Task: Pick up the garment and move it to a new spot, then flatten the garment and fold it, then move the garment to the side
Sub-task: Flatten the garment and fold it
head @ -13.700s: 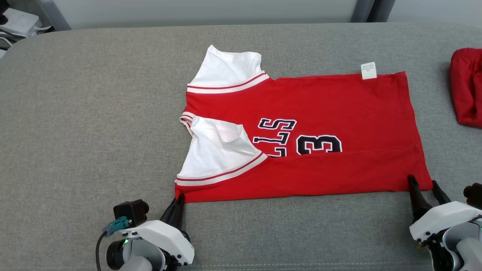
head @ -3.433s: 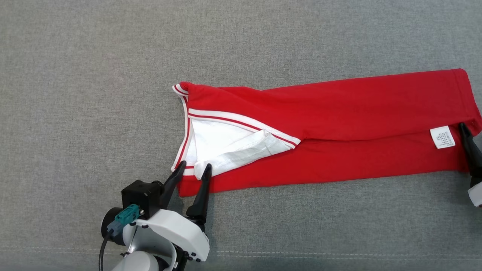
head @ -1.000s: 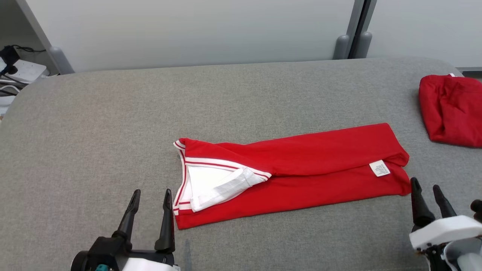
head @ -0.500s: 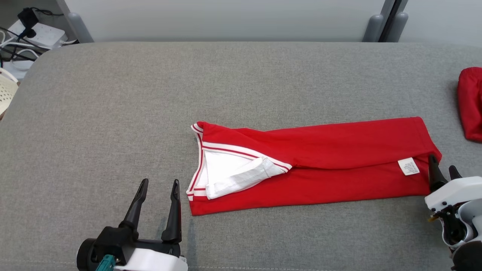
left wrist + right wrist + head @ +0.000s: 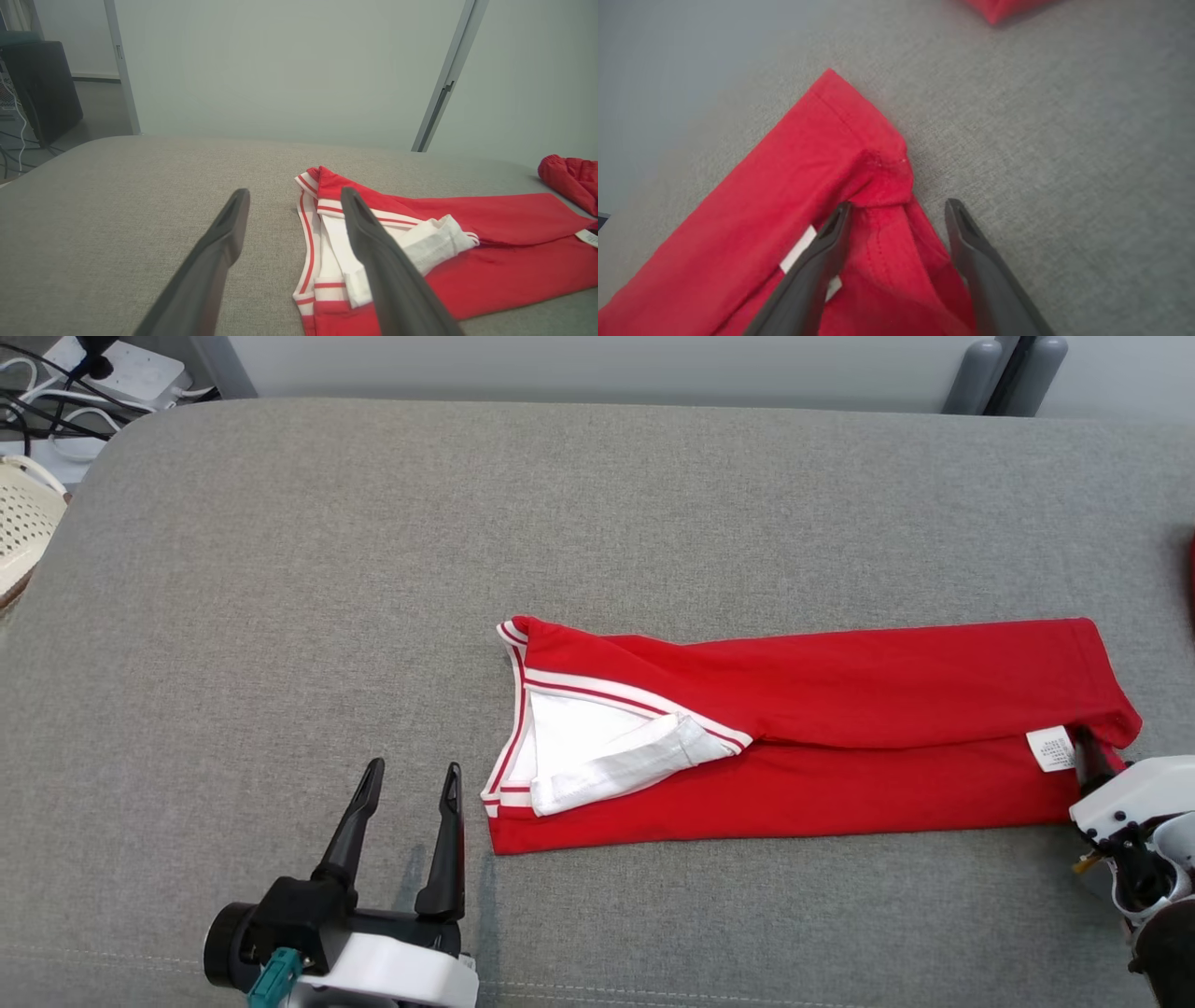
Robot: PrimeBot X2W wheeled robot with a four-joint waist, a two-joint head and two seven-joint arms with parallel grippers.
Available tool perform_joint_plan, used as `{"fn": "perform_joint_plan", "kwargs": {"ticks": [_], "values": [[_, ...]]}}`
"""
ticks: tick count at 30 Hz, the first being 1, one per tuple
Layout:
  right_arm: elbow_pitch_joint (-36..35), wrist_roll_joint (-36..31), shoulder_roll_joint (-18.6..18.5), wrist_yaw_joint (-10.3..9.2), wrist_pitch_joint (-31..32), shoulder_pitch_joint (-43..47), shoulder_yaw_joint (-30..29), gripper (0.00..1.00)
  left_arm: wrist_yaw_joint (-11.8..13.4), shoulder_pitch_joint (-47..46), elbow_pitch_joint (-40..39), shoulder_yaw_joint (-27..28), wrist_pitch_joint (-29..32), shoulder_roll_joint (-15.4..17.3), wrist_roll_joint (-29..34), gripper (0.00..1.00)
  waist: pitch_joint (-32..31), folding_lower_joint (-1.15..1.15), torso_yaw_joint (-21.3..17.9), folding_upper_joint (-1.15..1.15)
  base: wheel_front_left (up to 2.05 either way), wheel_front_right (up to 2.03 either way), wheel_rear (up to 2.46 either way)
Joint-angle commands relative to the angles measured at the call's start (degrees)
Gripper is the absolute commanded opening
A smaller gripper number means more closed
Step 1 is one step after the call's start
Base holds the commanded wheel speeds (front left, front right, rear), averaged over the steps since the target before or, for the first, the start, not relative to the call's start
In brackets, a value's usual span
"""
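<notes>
Head view shows the red garment (image 5: pixel 840 737) folded into a long narrow strip. It lies flat on the grey table (image 5: pixel 373 569), with a white sleeve (image 5: pixel 597 756) tucked in at its left end and a white label (image 5: pixel 1052 749) near its right end. At the garment's near right corner the right gripper (image 5: pixel 897 205) stands open. One finger is over the red cloth by the label and the other is just off the hem, so the corner sits between the jaws unpinched. Just beside the garment's left end, the left gripper (image 5: pixel 414 767) is open and holds nothing, apart from the cloth. Past the garment's right end lies another red cloth (image 5: pixel 570 179). Well off its left end is a pale basket (image 5: pixel 23 523).
</notes>
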Motion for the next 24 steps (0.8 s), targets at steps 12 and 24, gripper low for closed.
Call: {"fn": "perform_joint_plan", "kwargs": {"ticks": [12,24], "values": [[-1.39,2.15,0.33,0.00,0.58,-0.46,3.16,0.00,0.02,-2.69,-0.97,2.15,-0.28,0.13,-0.05,1.00,-0.29,0.00,-0.13,0.00,0.00,0.00,0.00],[-9.58,6.71,-4.15,0.00,-3.75,7.89,5.35,0.00,0.32,-1.32,-0.99,2.75,-0.28,0.13,-0.68,1.00,-2.35,0.00,-0.79,0.00,0.00,0.00,0.00]]}}
